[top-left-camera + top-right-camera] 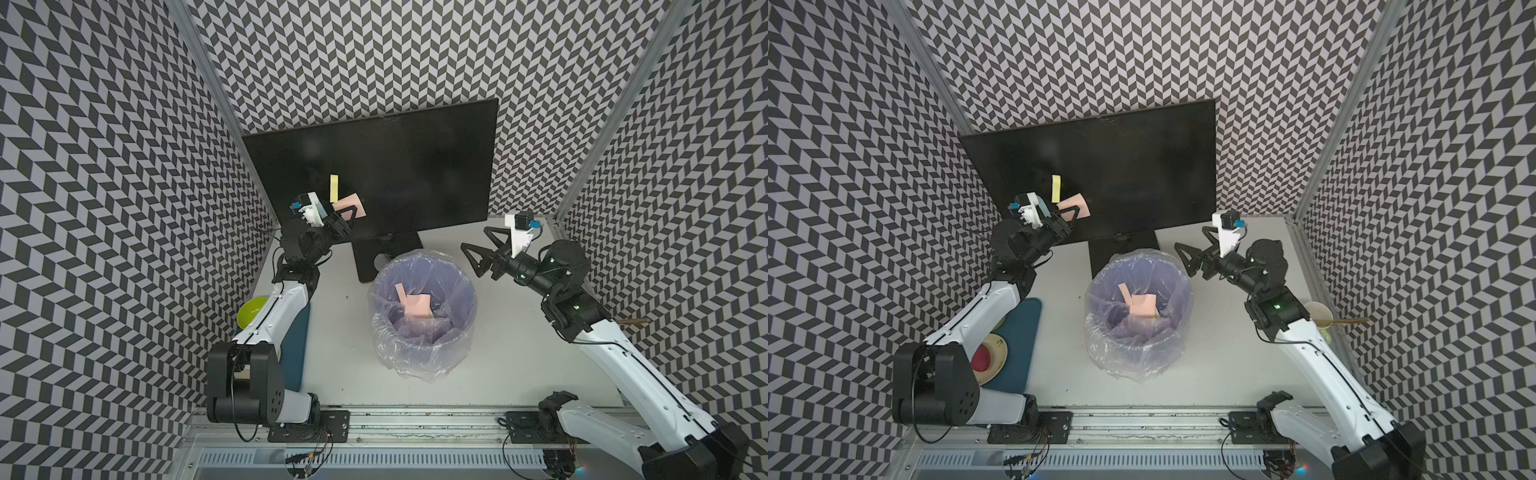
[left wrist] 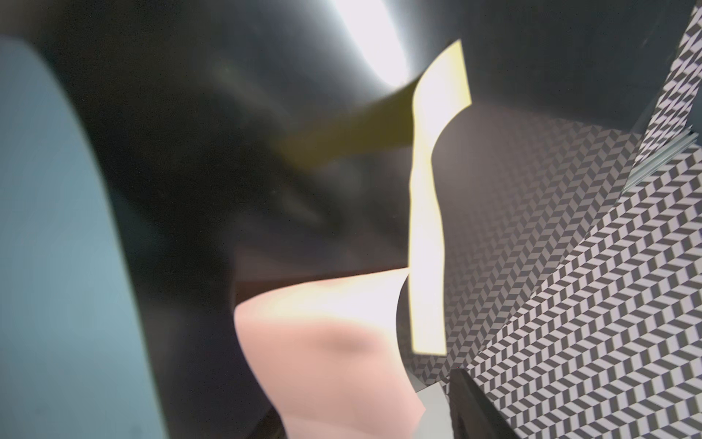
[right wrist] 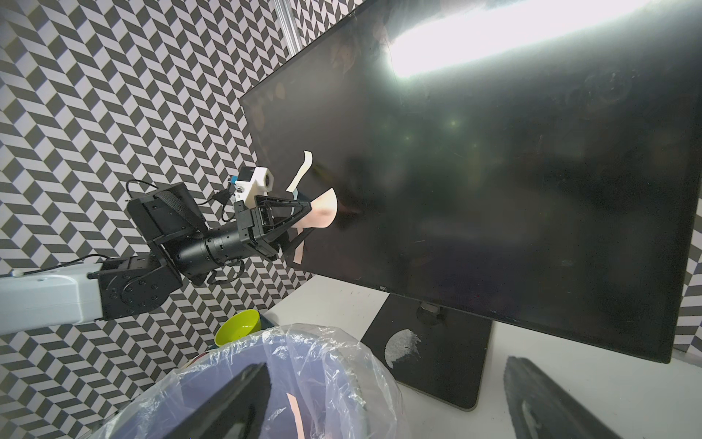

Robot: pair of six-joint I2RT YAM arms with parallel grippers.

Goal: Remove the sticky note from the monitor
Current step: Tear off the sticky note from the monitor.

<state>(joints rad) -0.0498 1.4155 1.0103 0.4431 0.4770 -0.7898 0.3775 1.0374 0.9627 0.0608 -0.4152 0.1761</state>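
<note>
The black monitor (image 1: 395,166) stands at the back of the table. Four sticky notes cling to the lower left of its screen: a yellow sticky note (image 1: 333,188) and, below it, a curled pink sticky note (image 1: 351,202), a blue one and a small pink strip. My left gripper (image 1: 353,214) is at the pink note, which lies between its partly open fingers. In the left wrist view the pink note (image 2: 323,342) fills the gap, with a sliver of space to the fingertip (image 2: 461,384). The yellow note (image 2: 425,228) peels away above. My right gripper (image 1: 476,239) hangs open and empty, right of the monitor's base.
A purple bin (image 1: 469,291) lined with clear plastic stands in front of the monitor base (image 1: 374,257) and holds pink notes (image 1: 415,305). At the left are a green bowl (image 1: 251,309), a teal board (image 1: 297,332) and a plate (image 1: 992,353). A cup (image 1: 1318,313) sits at the right wall.
</note>
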